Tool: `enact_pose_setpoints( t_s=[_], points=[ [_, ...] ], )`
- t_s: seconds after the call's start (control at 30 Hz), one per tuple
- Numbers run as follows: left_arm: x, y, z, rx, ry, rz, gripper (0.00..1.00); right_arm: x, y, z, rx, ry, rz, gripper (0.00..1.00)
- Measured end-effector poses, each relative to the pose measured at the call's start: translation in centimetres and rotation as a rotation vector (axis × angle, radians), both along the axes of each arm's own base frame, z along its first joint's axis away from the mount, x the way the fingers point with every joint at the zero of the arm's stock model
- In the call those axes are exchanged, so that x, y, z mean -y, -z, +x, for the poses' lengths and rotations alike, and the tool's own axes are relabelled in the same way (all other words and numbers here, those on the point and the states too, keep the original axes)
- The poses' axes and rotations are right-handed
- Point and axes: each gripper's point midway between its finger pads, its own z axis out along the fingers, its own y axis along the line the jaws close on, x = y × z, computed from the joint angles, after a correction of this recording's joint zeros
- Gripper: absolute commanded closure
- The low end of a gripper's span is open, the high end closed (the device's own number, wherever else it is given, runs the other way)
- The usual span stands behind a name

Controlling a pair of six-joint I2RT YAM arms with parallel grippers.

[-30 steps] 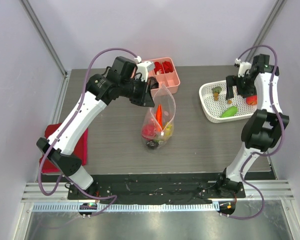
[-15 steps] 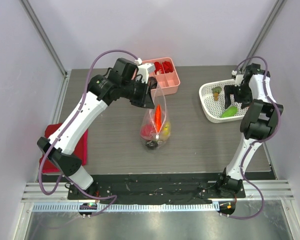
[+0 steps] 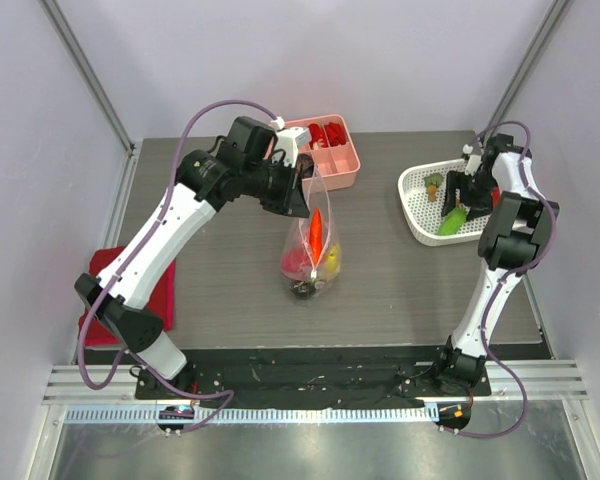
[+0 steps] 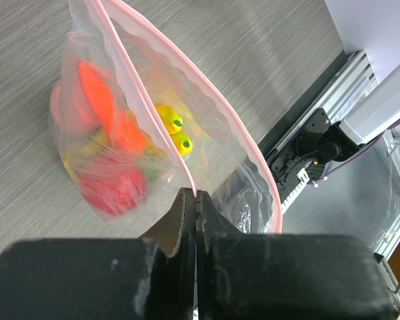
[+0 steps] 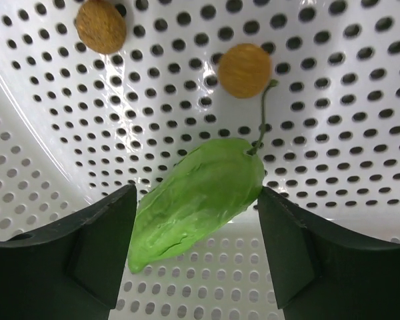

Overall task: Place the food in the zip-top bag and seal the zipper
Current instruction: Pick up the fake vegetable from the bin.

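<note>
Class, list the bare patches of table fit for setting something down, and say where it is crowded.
Bare: the table between bag and basket, and the strip on the bag's near side. Crowded: left gripper, bag mouth and tray together; right gripper straddles food in the basket.

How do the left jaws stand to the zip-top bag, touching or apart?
Touching. The left wrist view shows the left gripper pinching the zip-top bag wall between shut jaws.

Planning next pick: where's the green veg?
In the right wrist view the green vegetable lies in the white basket at the right of the table, between the open fingers of the right gripper, a tan disc just beyond its stem.
</note>
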Motion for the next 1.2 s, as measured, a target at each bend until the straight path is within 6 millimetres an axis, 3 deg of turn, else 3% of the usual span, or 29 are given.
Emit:
enact_pose_setpoints(
  t_s=[0.1, 0.27, 0.6, 0.73, 0.83, 1.0, 1.07, 1.13, 1.2],
  points=[
    [0.0, 0.0, 0.0, -0.001, 0.0, 0.0, 1.0, 0.1, -0.1, 1.1, 0.026, 0.021, 0.008, 0.28],
    [-0.1, 0.2, 0.3, -0.009, -0.006, 0.001, 1.0, 0.1, 0.1, 1.9, 0.04, 0.059, 0.012, 0.24],
    [-0.9, 1.0, 1.2, -0.043, -0.035, 0.001, 1.0, -0.1, 0.1, 2.1, 0.038, 0.093, 0.031, 0.8],
    [-1.2, 1.7, 1.4, -0.07, -0.046, 0.002, 1.0, -0.8, -1.4, 2.7, 0.085, 0.059, 0.065, 0.92],
    [-1.5, 2.0, 1.6, -0.096, -0.065, -0.006, 1.0, -2.3, -6.0, 3.5, 0.213, 0.01, 0.131, 0.99],
    [-1.7, 2.0, 1.9, -0.126, -0.083, -0.023, 1.0, -6.2, -20.0, 3.7, 0.616, -0.119, 0.177, 0.99],
    [-1.5, 2.2, 2.0, -0.136, -0.081, -0.027, 1.0, -9.3, -26.5, 2.7, 0.796, -0.207, 0.193, 0.99],
    [-1.3, 2.3, 2.1, -0.145, -0.077, -0.03, 1.0, -13.7, -32.4, 0.8, 0.964, -0.323, 0.231, 0.99],
    [-1.0, 2.3, 2.2, -0.151, -0.07, -0.036, 1.0, -17.6, -36.0, -1.5, 1.078, -0.417, 0.287, 0.99]
  ],
)
